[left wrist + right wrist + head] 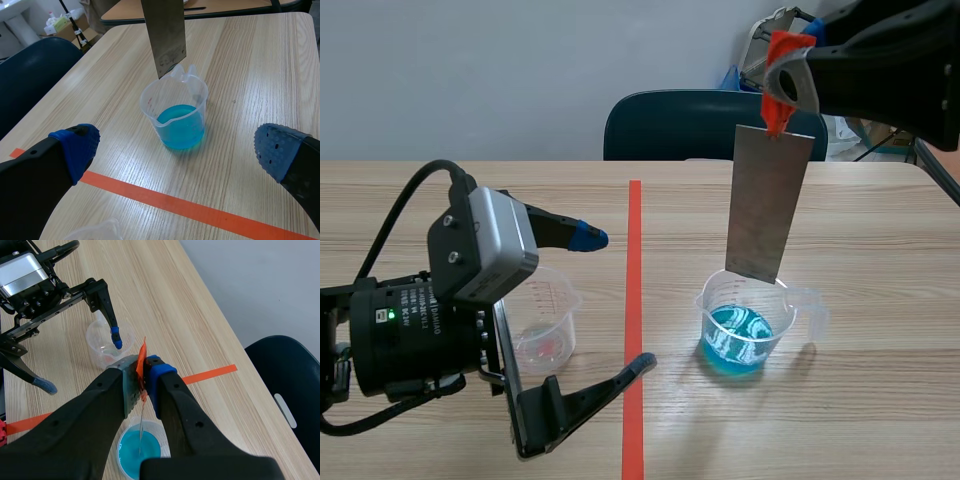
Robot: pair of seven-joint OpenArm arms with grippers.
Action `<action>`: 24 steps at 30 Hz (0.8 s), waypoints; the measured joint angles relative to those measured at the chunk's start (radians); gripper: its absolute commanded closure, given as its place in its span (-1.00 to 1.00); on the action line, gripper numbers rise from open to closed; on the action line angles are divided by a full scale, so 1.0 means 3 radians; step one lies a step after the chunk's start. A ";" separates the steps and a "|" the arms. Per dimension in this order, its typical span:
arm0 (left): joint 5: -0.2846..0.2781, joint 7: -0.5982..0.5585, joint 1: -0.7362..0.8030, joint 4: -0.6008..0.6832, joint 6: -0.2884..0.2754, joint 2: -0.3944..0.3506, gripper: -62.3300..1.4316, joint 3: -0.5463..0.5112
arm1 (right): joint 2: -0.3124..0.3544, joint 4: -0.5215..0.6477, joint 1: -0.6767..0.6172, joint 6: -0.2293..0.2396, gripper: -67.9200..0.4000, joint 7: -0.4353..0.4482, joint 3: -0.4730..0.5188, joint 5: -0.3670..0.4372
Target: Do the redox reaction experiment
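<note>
Overhead, the right gripper (786, 88) is clamped on the orange-red tab (778, 108) at the top of a flat grey metal strip (767, 205). The strip hangs almost upright, slightly tilted. Its lower edge sits about level with the rim of a clear plastic measuring beaker with a spout (704, 303), which stands on the light wooden table (880, 230). The beaker is partly filled with bright blue liquid (738, 340), and the strip is clear of it.

The left gripper (615, 300) hovers well above the table on the other side of the orange-red tape line (634, 220), turned on its side. Its fingers are spread wide and hold nothing. A small clear plastic cup (565, 298) with a faint reddish trace at its bottom stands just behind this gripper, well apart from the beaker. A dark blue chair (690, 125) stands at the table's far edge.
</note>
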 measured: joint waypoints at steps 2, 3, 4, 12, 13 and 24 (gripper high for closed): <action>0.0001 0.0003 0.0000 0.0000 0.0000 0.0000 -1.00 0.0000 | 0.0000 0.0000 0.0000 0.0000 0.97 0.0000 0.0000 0.0000; 0.0001 0.0003 0.0000 0.0000 0.0000 0.0000 -1.00 0.0000 | 0.0000 0.0000 0.0000 0.0000 0.97 0.0000 0.0000 0.0000; 0.0003 0.0003 0.0000 0.0000 0.0000 0.0000 -1.00 0.0000 | 0.0000 0.0000 0.0000 0.0000 0.97 0.0000 0.0000 0.0000; 0.0003 0.0003 0.0000 0.0000 0.0000 0.0000 -1.00 0.0000 | 0.0000 0.0000 0.0000 0.0000 0.97 0.0000 0.0000 0.0000; 0.0003 0.0003 0.0000 0.0000 0.0000 0.0000 -1.00 0.0000 | 0.0000 0.0000 0.0000 0.0000 0.97 0.0000 0.0000 0.0000; 0.0004 0.0076 0.0000 0.0000 0.0000 0.0000 -1.00 0.0000 | 0.0000 0.0000 0.0000 0.0000 0.97 0.0000 0.0000 -0.0001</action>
